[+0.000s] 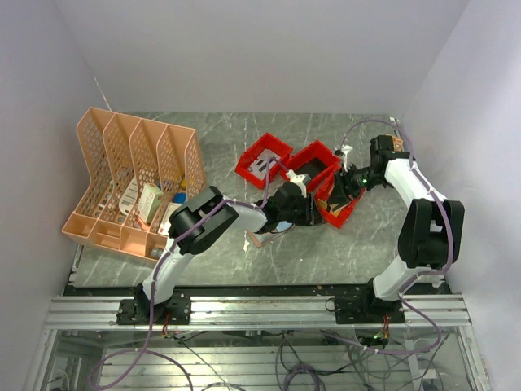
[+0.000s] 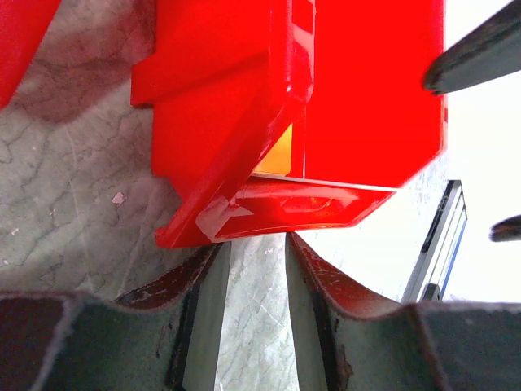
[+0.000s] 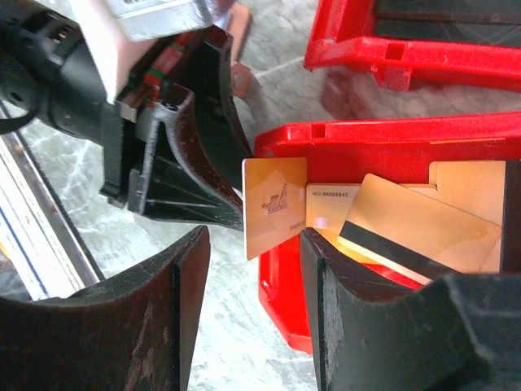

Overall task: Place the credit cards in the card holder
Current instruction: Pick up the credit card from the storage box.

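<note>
Several credit cards lie in a tilted red bin [image 3: 383,151]. One pale card [image 3: 275,208] juts out over its rim, one bears a number [image 3: 330,213], and one has a dark stripe [image 3: 415,232]. My right gripper [image 3: 252,252] is open just short of the jutting card, with nothing held. My left gripper [image 2: 256,252] is partly shut, its tips at the same bin's lower edge [image 2: 269,213]. It also shows in the right wrist view [image 3: 191,142]. The tan card holder [image 1: 260,239] lies on the table, partly hidden under my left arm.
Two more red bins [image 1: 263,156] [image 1: 313,165] stand behind the tilted one [image 1: 338,208]. A peach mesh file rack [image 1: 130,183] fills the left side. Walls close in the table on the left, back and right.
</note>
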